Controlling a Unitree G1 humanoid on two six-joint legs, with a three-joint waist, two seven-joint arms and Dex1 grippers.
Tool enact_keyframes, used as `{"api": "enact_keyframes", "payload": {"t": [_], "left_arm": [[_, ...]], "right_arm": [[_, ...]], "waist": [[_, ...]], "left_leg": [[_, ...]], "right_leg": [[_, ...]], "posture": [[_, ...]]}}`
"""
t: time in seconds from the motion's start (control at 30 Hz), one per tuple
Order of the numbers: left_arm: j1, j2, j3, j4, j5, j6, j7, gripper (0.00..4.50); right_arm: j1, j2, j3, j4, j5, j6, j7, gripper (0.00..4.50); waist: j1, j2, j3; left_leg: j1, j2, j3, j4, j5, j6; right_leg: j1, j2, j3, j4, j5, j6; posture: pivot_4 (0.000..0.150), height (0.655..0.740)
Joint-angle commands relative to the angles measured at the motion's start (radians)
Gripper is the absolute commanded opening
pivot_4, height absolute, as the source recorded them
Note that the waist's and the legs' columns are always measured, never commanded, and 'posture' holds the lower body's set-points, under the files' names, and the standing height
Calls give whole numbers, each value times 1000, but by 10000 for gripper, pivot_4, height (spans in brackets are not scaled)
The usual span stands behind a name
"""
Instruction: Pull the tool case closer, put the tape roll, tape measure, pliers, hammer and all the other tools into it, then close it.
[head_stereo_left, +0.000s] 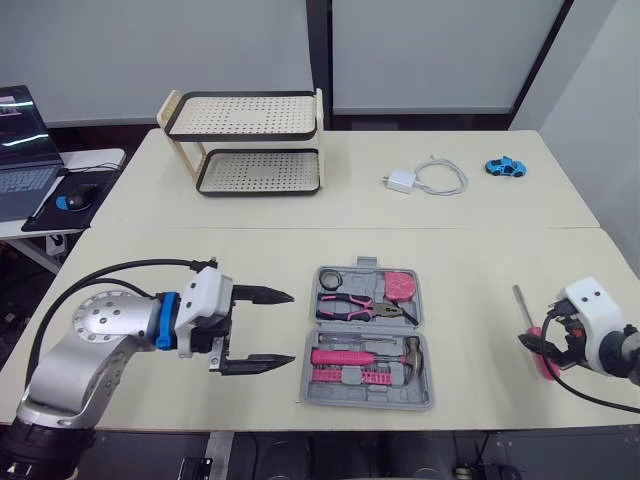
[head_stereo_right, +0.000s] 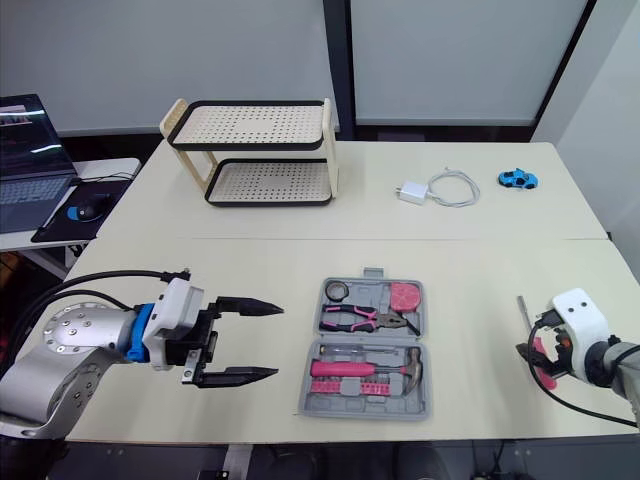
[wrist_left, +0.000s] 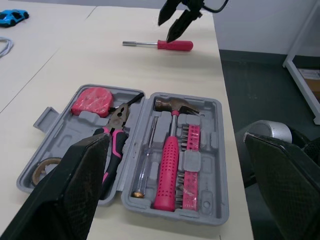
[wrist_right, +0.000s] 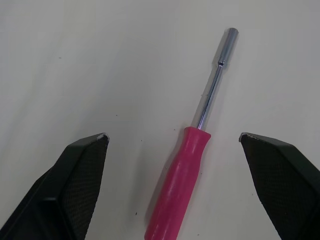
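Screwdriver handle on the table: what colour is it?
The handle is pink, seen best in the right wrist view.

In the head views the right gripper (head_stereo_left: 534, 345) covers the middle of the pink handle of the screwdriver (head_stereo_left: 520, 301). From the right wrist, the handle's end runs off the picture's edge. From the left wrist, one finger (wrist_left: 75, 192) of the left gripper (head_stereo_left: 289, 327) hides part of one handle of the pliers (wrist_left: 119, 118) and part of the tape roll (wrist_left: 36, 172). The laptop (head_stereo_left: 22, 150) is cut by the left edge. The bits (head_stereo_left: 352, 377) in the tool case (head_stereo_left: 325, 390) are too small to tell apart.
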Motion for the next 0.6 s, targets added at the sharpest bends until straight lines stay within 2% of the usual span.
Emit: {"api": "enact_keyframes", "payload": {"t": [0.03, 0.6], "left_arm": [[-35, -14, -20, -38, -23, 25, 11, 44585], [-86, -39, -55, -51, -14, 62, 16, 44585]], "right_arm": [[-40, 33, -2, 34, -11, -4, -59, 45000], [-91, 87, 36, 198, -1, -79, -116, 45000]], "waist": [[0, 0, 0], [-1, 0, 0]], "left_leg": [[0, 0, 0, 0, 0, 0], [0, 0, 0, 0, 0, 0]], "right_leg": [[0, 0, 0, 0, 0, 0], [0, 0, 0, 0, 0, 0]], "posture": [[1500, 7400], [1500, 7400]]}}
